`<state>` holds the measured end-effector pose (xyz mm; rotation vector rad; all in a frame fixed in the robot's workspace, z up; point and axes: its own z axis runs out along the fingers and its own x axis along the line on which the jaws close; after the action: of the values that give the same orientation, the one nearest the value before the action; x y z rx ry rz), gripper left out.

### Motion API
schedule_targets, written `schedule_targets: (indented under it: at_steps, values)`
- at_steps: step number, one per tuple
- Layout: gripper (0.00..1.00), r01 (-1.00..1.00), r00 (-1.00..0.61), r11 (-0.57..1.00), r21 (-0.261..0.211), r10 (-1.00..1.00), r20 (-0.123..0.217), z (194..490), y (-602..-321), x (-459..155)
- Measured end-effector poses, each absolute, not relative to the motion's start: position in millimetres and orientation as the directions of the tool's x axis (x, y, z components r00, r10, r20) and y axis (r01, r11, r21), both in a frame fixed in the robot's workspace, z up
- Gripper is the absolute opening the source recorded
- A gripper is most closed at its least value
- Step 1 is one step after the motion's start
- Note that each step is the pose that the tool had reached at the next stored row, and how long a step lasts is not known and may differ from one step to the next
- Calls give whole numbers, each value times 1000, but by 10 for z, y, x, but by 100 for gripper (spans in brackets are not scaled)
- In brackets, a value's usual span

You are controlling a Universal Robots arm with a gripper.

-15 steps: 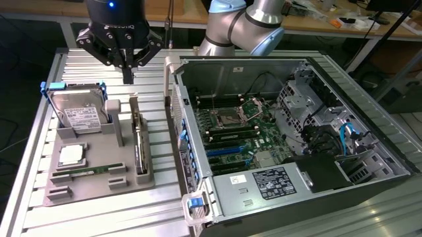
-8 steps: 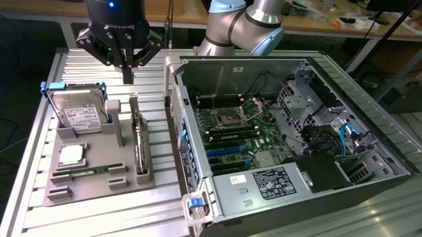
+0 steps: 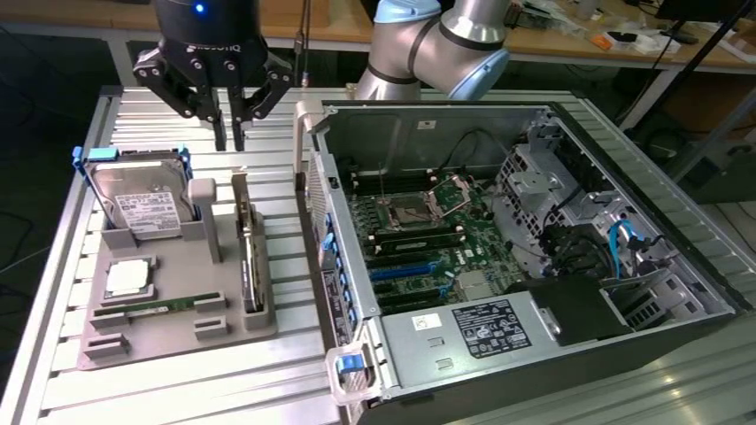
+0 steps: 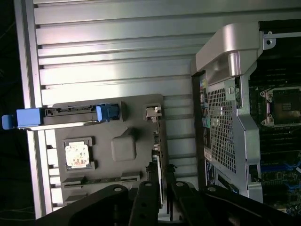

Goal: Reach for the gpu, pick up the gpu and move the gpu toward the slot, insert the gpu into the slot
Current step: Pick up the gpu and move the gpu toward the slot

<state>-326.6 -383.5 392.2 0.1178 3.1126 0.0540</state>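
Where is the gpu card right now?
On the exterior view's left, the gpu stands on edge in the grey holder, between the hard drive and the open computer case, under the gripper.

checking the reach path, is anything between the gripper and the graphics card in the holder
Nothing visible. The gripper hangs above the card, which stands on edge in the grey holder, with only open air between them. The hard drive stands off to the exterior view's left, out of that line.
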Motion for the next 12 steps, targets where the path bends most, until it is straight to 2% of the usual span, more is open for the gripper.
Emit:
schedule_targets:
  at_steps: [2, 3, 4, 5, 7, 8, 12]
  values:
    - [29, 75, -997, 997, 36, 76, -25, 3922, -3835, -3266]
    - [29, 75, -997, 997, 36, 76, -25, 3922, -3835, -3266]
    - [35, 75, -997, 997, 36, 76, -25, 3922, -3835, -3266]
    - [47, 75, -997, 997, 36, 76, -25, 3922, -3835, -3266]
    - [47, 75, -997, 997, 36, 76, -25, 3920, -3840, -3267]
    - [54, 73, -997, 997, 36, 74, -25, 3916, -3853, -3267]
    - [54, 30, -999, 999, 36, 30, -25, 3905, -3892, -3267]
